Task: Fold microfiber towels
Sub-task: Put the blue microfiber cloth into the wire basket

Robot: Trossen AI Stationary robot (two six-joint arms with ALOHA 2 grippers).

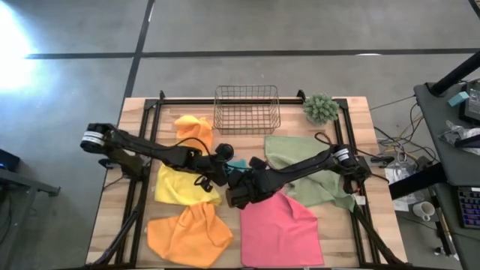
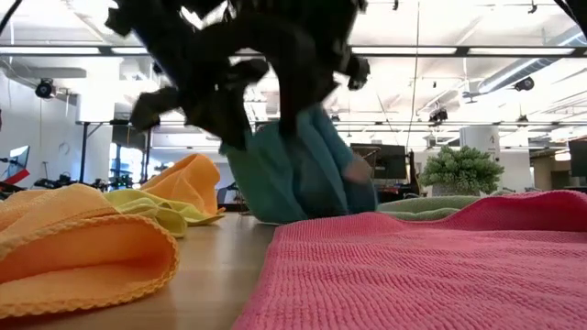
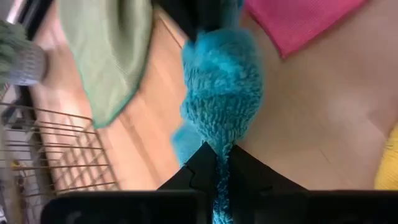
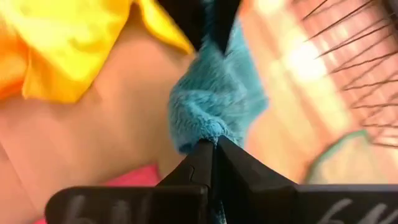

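Left arm: I reach in from the table's left edge toward the middle, wrist angled down.
Left gripper (image 3: 219,163): my fingers are pressed together on the teal towel (image 3: 221,81).
Right arm: I stretch from the right edge to meet it, just beside my other wrist.
Right gripper (image 4: 214,149): pinching the same towel (another fold of it).
Teal towel: bunched, hanging between both grippers at mid-table, between the yellow towel (image 1: 178,184) and the pink towel (image 1: 279,229).

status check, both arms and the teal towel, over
Left pincer and right pincer both shut on the teal towel, mid-table. Towel bunched, lifted between them. Pink towel and yellow towel lie close by.
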